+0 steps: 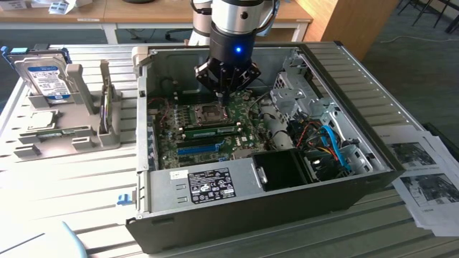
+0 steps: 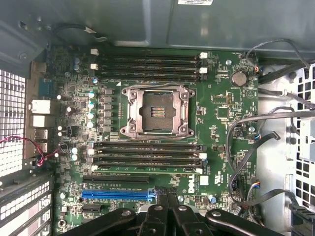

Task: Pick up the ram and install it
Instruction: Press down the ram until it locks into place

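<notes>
One ram (image 1: 212,129) seated in slot | fingers (image 1: 224,99) together, empty | motherboard (image 2: 216,105) reads DELL

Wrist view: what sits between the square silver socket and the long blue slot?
Four long memory slots, one holding a green ram stick, then a black slot. The wrist view shows it.

A slatted white worktable (image 1: 72,177) stands in a daylit room with dark carpet (image 1: 423,59), light wooden desks (image 1: 93,13) lining the far side, a wooden panel (image 1: 344,21) beyond, and printed sheets (image 1: 423,172) at the exterior view's right edge.
</notes>
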{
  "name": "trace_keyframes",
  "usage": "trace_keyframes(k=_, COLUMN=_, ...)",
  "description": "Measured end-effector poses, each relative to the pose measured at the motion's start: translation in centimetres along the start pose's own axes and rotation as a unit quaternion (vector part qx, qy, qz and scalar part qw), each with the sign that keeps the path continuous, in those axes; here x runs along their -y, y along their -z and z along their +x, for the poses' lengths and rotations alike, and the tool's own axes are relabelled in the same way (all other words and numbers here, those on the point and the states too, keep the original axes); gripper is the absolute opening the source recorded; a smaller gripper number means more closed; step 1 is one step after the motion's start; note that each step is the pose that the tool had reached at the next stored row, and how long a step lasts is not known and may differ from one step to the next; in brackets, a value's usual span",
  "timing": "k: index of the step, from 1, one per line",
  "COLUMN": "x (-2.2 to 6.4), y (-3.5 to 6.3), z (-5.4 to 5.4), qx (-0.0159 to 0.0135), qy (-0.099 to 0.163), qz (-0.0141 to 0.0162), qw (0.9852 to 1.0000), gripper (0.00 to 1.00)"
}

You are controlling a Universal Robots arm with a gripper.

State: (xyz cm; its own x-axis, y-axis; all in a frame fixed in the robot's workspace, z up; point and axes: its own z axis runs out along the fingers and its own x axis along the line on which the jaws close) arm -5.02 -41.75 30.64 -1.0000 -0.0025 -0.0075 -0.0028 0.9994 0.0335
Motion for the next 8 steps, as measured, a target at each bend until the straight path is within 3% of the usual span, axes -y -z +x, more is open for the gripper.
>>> trace_keyframes(k=5, x=0.00, y=-0.07, z=0.00, qx=-0.0007, qy=0.001, qz=-0.0001, qw=1.0000, gripper=0.09)
trace_keyframes(k=8, x=0.01, y=-0.14, z=0.00, qx=-0.0025, qy=0.002, qz=0.0000, qw=1.0000, gripper=0.09)
